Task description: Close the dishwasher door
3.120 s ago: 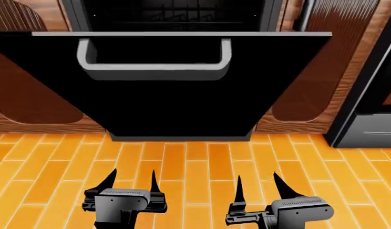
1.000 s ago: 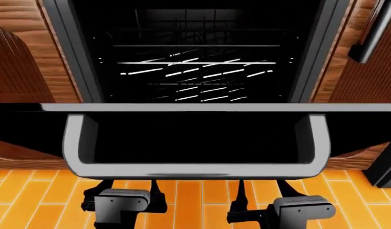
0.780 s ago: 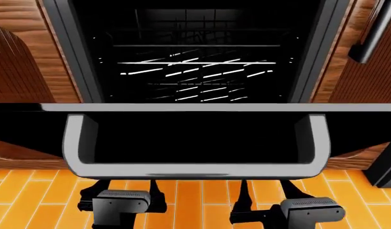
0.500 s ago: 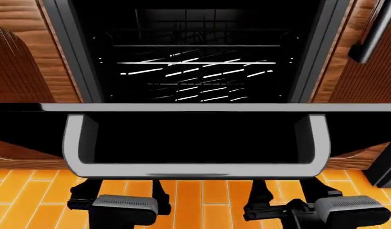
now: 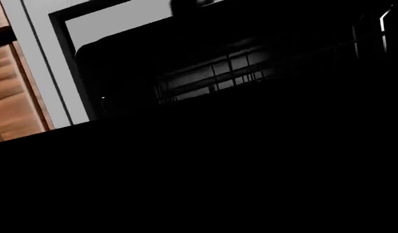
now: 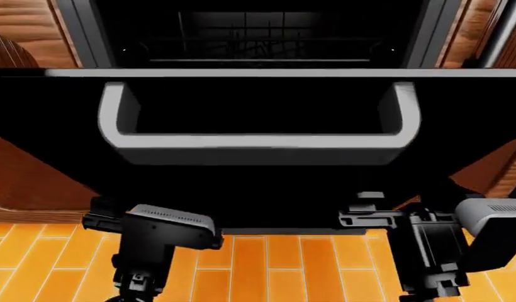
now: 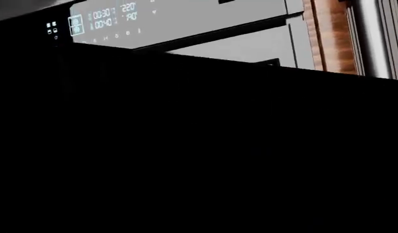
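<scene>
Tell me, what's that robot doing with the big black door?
The robot is closing a dishwasher. Its large glossy black door with the grey U-shaped handle hangs partly open, the dark racks showing above it. Both arms reach under the door: the left gripper and right gripper are up against its outer face, below the handle, fingertips hidden, apparently pushing it up.

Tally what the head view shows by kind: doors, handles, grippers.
Dishwasher door: 1
Grey handle: 1
Grippers: 2, left gripper and right gripper, fingertips hidden under the door
Total: 4
</scene>
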`<state>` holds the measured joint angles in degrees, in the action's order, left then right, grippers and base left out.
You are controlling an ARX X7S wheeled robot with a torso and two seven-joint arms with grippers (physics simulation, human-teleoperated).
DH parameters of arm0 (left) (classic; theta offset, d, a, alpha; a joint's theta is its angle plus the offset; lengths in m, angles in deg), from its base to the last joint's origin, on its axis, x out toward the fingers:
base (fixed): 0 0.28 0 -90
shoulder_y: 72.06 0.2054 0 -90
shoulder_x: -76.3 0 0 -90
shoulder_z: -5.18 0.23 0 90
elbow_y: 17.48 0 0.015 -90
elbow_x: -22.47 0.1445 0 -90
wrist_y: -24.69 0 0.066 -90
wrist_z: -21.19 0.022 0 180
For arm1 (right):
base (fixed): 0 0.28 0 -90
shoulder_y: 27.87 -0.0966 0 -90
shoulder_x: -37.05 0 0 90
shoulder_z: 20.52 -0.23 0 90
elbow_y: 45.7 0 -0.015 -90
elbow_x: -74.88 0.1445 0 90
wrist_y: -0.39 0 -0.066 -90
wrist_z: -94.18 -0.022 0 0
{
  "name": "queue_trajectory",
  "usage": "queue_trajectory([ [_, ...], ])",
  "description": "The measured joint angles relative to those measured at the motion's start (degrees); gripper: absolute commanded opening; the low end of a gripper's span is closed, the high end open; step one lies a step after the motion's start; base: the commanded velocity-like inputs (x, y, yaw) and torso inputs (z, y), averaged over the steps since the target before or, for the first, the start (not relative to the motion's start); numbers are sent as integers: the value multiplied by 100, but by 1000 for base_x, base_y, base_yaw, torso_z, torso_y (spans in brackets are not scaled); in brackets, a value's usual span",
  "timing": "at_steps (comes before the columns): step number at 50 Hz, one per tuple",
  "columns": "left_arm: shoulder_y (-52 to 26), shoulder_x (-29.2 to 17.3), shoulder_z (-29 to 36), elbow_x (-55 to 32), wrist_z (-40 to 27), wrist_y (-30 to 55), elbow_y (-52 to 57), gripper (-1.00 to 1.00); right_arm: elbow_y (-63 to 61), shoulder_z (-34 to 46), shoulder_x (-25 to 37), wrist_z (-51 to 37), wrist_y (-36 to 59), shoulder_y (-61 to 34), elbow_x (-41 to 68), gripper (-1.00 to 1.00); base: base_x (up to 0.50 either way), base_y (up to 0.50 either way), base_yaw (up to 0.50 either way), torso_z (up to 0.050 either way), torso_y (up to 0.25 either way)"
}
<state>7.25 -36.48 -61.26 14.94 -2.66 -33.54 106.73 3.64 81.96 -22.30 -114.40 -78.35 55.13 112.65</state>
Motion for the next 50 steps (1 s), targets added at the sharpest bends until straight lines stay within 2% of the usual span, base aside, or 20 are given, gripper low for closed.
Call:
queue_trajectory([
  [12, -1073, -33, -91, -297, 409, 1125, 48, 100, -104, -40, 6, -615, 1046, -1401, 617, 100, 1, 0, -1, 0, 4],
  [21, -2130, 33, -149, -545, 854, 1660, -405, 100, 137, 44, -117, -1101, 1930, -2716, 1112, 100, 2, 0, -1, 0, 3],
  [36, -3713, 257, 99, -510, 1459, 1513, -1927, 100, 1170, 426, -384, -1324, 2720, -4185, 1250, 100, 1, 0, -2, 0, 4],
  [50, -4372, 383, 255, -366, 1625, 1322, -2693, 100, 2243, 712, -668, -1193, 2803, -4946, 928, 100, 0, 0, 0, 0, 1],
])
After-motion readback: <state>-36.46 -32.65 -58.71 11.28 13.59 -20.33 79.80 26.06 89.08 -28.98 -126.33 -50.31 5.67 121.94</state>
